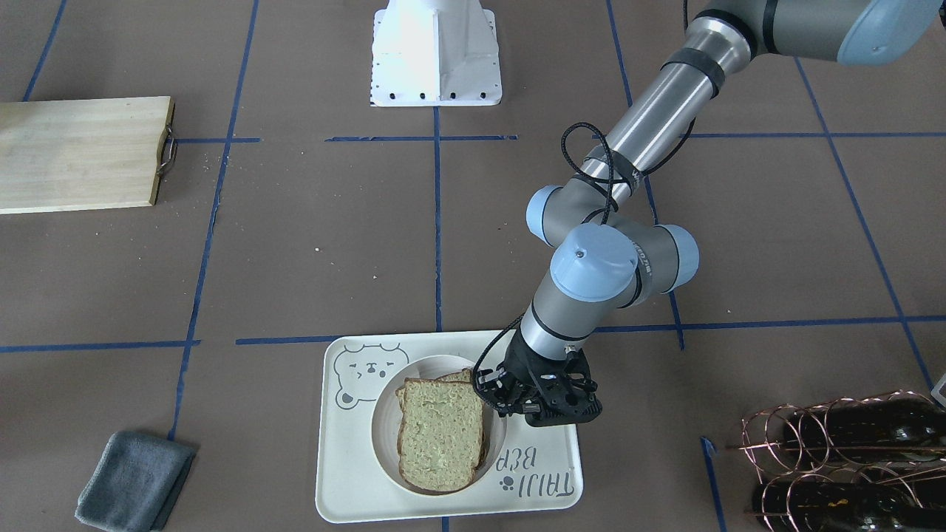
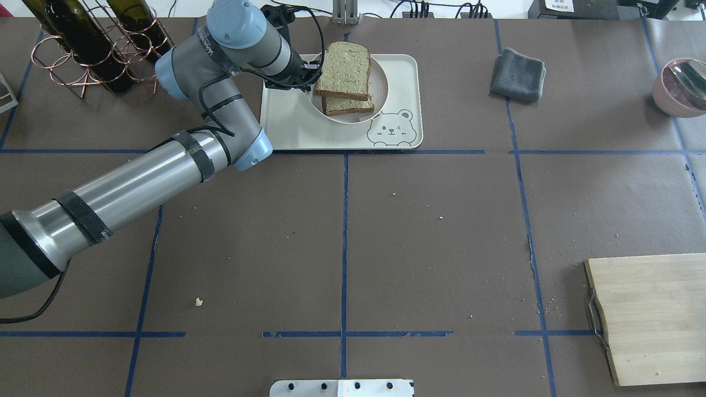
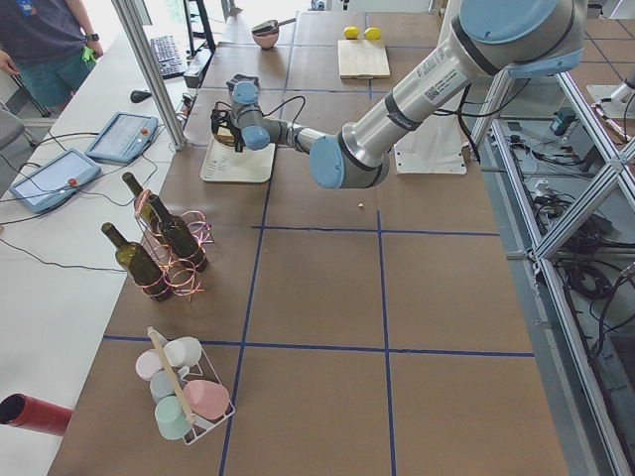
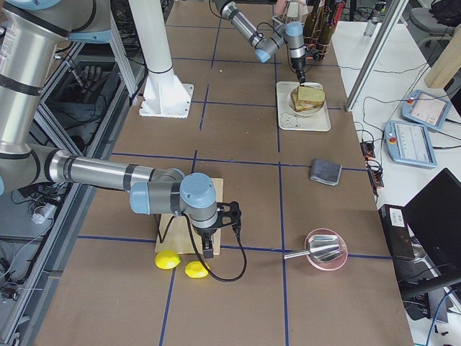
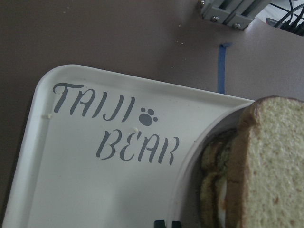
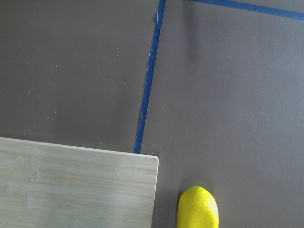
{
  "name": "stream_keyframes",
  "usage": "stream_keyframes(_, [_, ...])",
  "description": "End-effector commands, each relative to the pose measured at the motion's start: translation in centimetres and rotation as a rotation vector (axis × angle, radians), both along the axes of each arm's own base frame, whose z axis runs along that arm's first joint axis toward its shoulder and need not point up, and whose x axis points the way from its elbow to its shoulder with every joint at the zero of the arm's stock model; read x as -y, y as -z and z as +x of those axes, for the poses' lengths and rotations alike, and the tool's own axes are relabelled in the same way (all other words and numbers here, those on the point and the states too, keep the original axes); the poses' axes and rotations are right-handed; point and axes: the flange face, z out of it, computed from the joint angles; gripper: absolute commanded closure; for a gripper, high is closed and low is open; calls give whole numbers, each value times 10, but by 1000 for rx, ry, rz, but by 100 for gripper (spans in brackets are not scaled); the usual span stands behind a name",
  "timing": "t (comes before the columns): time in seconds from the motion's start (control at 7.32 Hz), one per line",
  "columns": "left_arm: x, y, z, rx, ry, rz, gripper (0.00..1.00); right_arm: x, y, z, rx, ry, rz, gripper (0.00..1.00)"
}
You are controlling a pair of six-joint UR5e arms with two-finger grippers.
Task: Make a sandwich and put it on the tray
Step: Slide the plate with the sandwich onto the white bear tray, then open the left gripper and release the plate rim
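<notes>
Front-on, the left arm (image 1: 650, 111) reaches right out to the desk's far edge, near its middle, wrist turned down, and the left gripper (image 1: 554, 406) hangs over the tray (image 1: 347, 473), just beside the sandwich (image 1: 441, 434). The black gripper body covers the tips, so how wide the jaws stand I cannot tell. The sandwich lies on a round plate (image 1: 384, 436) inside the tray, top slice askew, and the filling is out of sight. From overhead, the wrist blocks the gripper again, and the lower slice peeks out from under the upper on the robot's side. The wooden board (image 2: 651, 317) sits near the desk's near right corner, cut off by the frame. From the left end, the gripper is far off and too small to read. From the right end, the right arm (image 4: 94, 174) is bent low, and the right gripper (image 4: 209, 245) points down at the board's edge, with two lemons (image 4: 168, 260) just beside; no judging its jaws from here. On the left wrist camera, the grey lettering (image 5: 114, 128) is sharp, the sandwich is cut off at the right edge with a pale sliver between the crusts, and only dark fingertips (image 5: 159, 224) nick the bottom edge. On the right wrist camera, there is a board corner, one of the lemons half cropped, and no fingers in shot.
</notes>
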Motion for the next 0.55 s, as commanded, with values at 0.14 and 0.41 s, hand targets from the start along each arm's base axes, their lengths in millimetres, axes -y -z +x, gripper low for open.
stream_keyframes(0.14, [-4,-6,-12,33,-45,104,0,-4,-4,2,0,-8,-10,0])
stream_keyframes(0.41, [-21,-19,-76,82,-58,168,0,-5,-5,3,0,-9,-13,0])
